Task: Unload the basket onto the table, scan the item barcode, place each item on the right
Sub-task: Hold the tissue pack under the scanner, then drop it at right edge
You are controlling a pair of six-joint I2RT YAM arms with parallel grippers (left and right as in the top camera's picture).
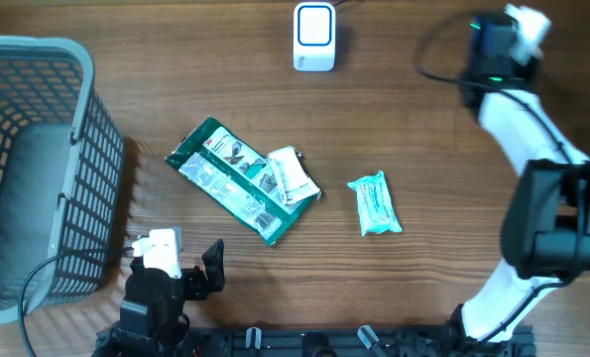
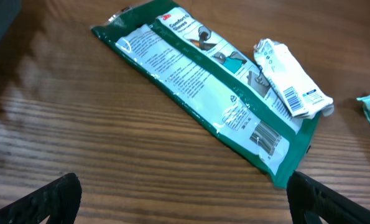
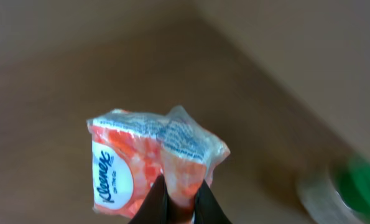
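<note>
Overhead cam has the right arm stretched to the far right corner, well right of the small white box-shaped barcode scanner [image 1: 314,37]. Right wrist cam shows the right gripper [image 3: 180,198] pinched tight on a crinkled corner of an orange-and-white plastic Kleenex tissue pack [image 3: 138,165], held up off the wooden table [image 1: 423,129]. Left gripper [image 1: 193,270] sits at the near edge, jaws spread wide with nothing in them, facing a long green-and-white flat packet [image 2: 197,87] with a small white wrapped packet [image 2: 290,78] lying on its end; a teal tissue pack [image 1: 375,203] lies nearby, grey mesh basket [image 1: 86,149] far left.
</note>
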